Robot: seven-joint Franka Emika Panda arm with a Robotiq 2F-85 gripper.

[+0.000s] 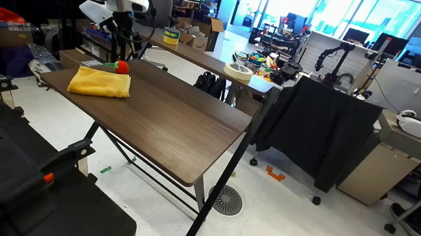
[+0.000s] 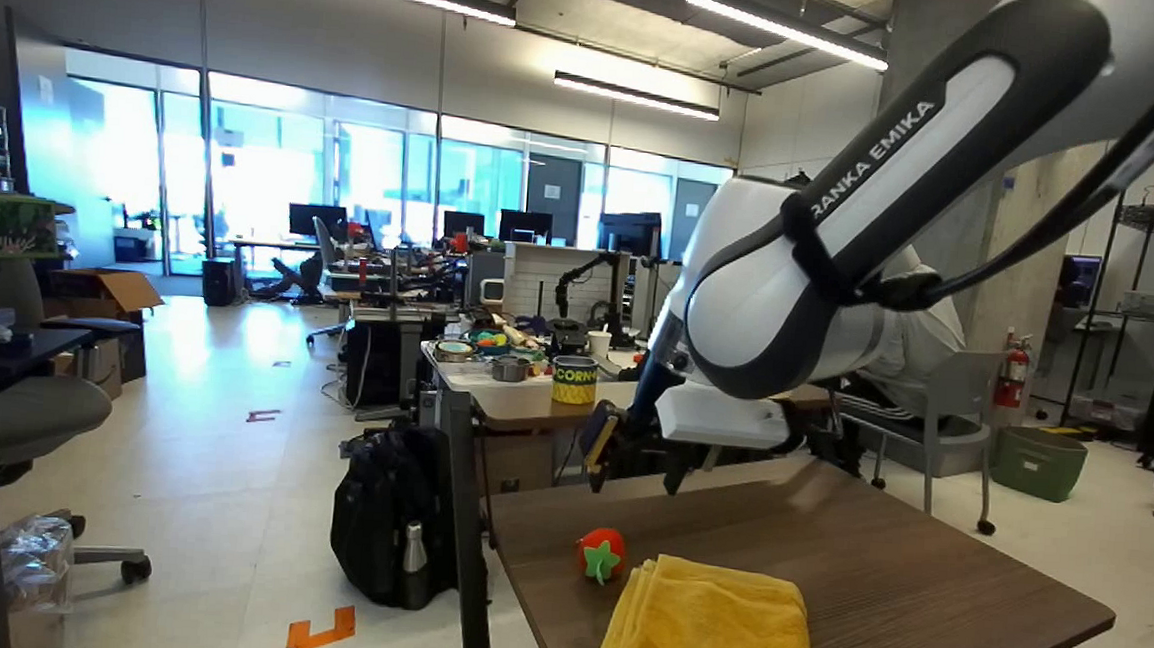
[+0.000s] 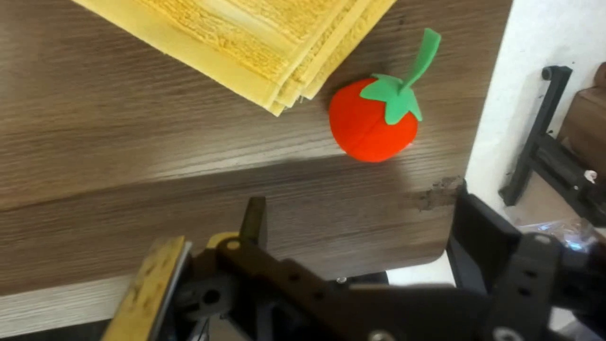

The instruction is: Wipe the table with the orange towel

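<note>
The orange towel (image 1: 98,83), nearer yellow in these colours, lies folded in layers close to 1 end of the desk (image 1: 178,130), and nothing has hold of it. Wiping looks not yet begun. Just beside 1 corner of it, with a narrow gap in the wrist view, sits a red toy fruit (image 3: 362,125) with a green stem. The pincer (image 3: 360,201) hangs above the desk, its 2 fingers (image 3: 256,222) spread wide with nothing between them.

The toy fruit seems the likeliest trouble: it is roundish and near the desk's edge, so a finger lowered or swept past could roll it over the side. In the wrist view it also lies closer to the fingers than the towel does, and a badly aimed descent might catch it instead. At the towel, a shallow pinch may take only the top layer and let the folds open as it drags; going too deep could jam the fingers against the desk. Pulled past an edge mid-stroke, the cloth could droop and slip. Farther off, a corn can (image 2: 574,379) and a roll of tape (image 1: 237,71) rest on a side desk (image 1: 201,58), probably clear of any stroke.
</note>
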